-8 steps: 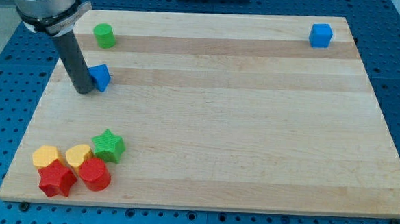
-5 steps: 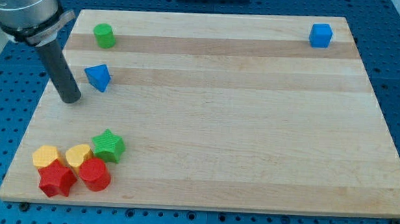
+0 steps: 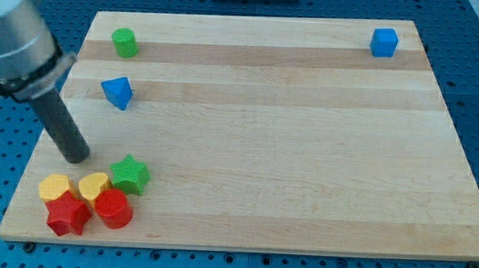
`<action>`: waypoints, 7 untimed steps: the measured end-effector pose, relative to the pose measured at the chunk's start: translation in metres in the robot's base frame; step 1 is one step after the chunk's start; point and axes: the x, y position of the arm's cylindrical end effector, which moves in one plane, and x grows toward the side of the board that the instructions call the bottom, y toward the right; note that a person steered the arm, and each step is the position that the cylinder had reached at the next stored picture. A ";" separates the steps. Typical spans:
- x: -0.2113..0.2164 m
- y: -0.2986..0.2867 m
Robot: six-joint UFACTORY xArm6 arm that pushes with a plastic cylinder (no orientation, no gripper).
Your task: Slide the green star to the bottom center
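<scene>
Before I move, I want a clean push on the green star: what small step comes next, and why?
Probably ease my tip down to the green star's left side. The tip sits just up-left of it, not touching, and the yellow heart crowds the star's lower left. The bottom center lies to the view's right.

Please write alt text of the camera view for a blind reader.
My tip rests on a wooden board, just left of and above the green star, not touching it. The star sits among yellow and red blocks at the bottom-left corner.
</scene>
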 end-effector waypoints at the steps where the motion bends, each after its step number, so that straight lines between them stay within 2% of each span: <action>1: 0.000 0.004; 6: 0.017 0.037; 7: 0.017 0.088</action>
